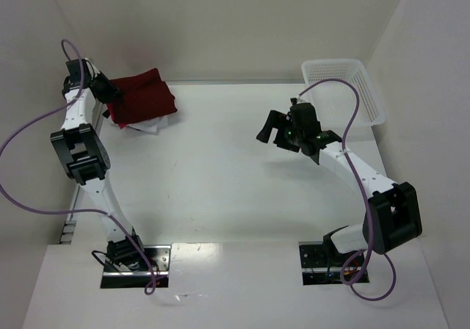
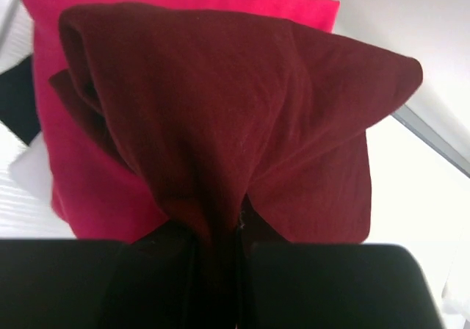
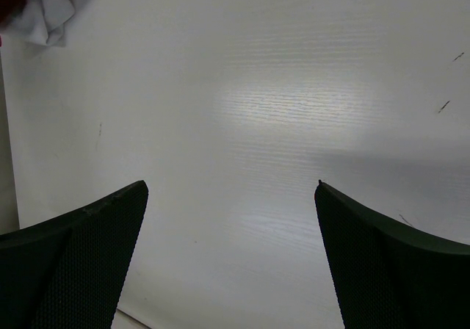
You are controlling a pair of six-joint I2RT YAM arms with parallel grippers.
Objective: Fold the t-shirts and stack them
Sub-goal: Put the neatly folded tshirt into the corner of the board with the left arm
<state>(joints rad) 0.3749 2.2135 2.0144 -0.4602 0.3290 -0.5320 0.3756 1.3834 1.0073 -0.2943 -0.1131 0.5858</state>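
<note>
Stacking looks to be the step in hand. From above, the maroon t-shirt (image 1: 145,96) lies as a folded bundle in the far-left corner of the surface (image 1: 235,189), on top of the white t-shirt (image 1: 150,125), whose edge peeps out on the near side. The bundle's long axis runs roughly left to right, tilted slightly. The left claw (image 1: 110,100) sits at its left end. The right claw (image 1: 273,132) hovers over bare surface, well apart from the shirts, with a mesh basket (image 1: 345,87) at the far right.

On the left wrist camera, the left claw is pinching a gathered edge of the maroon cloth. The cloth fans out away from the fingers and lies over the pink-red t-shirt, which shows beyond it and to the left.

On the right wrist camera, the fingers are spread wide with nothing between them. A crumple of white cloth and an edge of the maroon cloth show in the top-left corner.

Next, I judge, the left claw must let go without dragging the bunched edge, which then needs flattening so the stack lies even.
</note>
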